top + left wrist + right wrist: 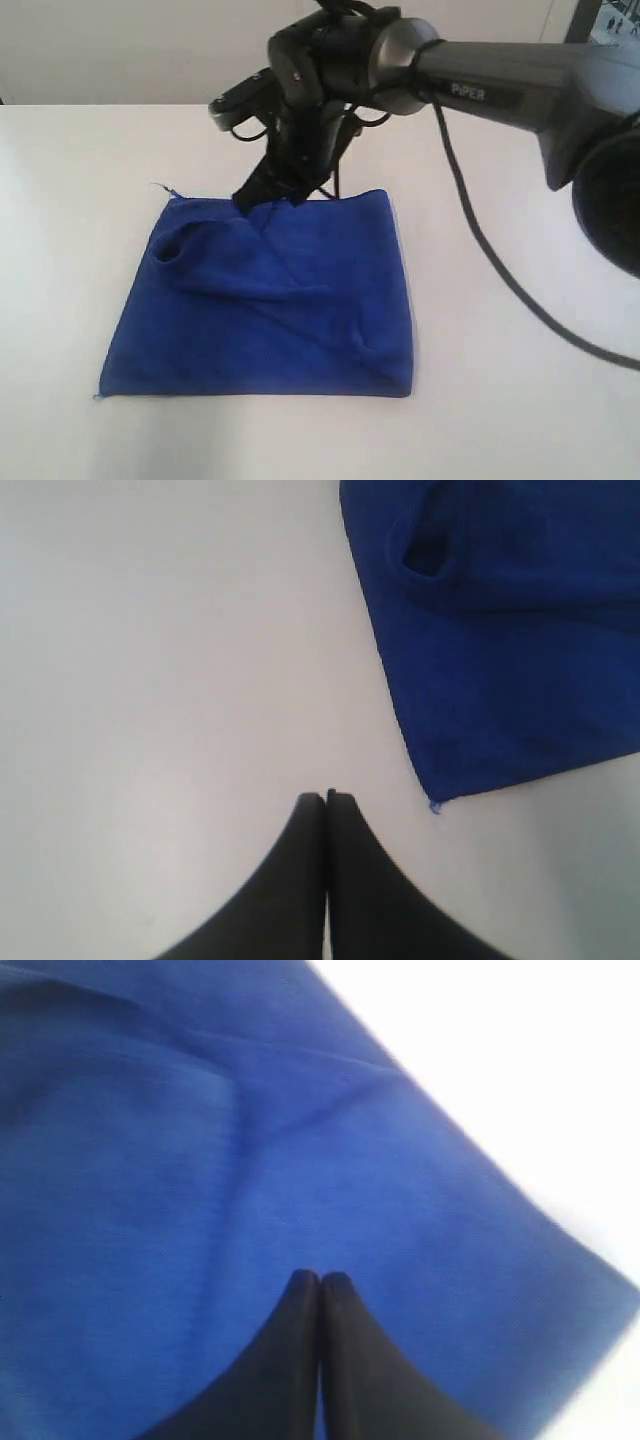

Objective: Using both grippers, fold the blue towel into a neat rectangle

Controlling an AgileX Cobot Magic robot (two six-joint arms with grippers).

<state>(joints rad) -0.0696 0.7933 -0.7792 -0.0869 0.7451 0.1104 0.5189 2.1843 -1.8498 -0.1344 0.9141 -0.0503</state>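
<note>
The blue towel (270,300) lies folded on the white table, roughly rectangular, with creases and an open puckered fold (170,248) near its far left corner. A loose thread (158,186) sticks out at that corner. My right gripper (262,198) reaches across to the towel's far edge, fingers shut and tips above the cloth. In the right wrist view the right gripper (320,1278) shows no cloth between its fingers, with the towel (150,1160) right beneath. My left gripper (326,796) is shut over bare table, apart from the towel (520,630). It is out of the exterior view.
The grey arm link lettered PIPER (500,85) spans the upper right above the table (520,420). A black cable (500,270) hangs from it and trails over the table to the towel's right. The table's far edge (100,104) runs behind the towel.
</note>
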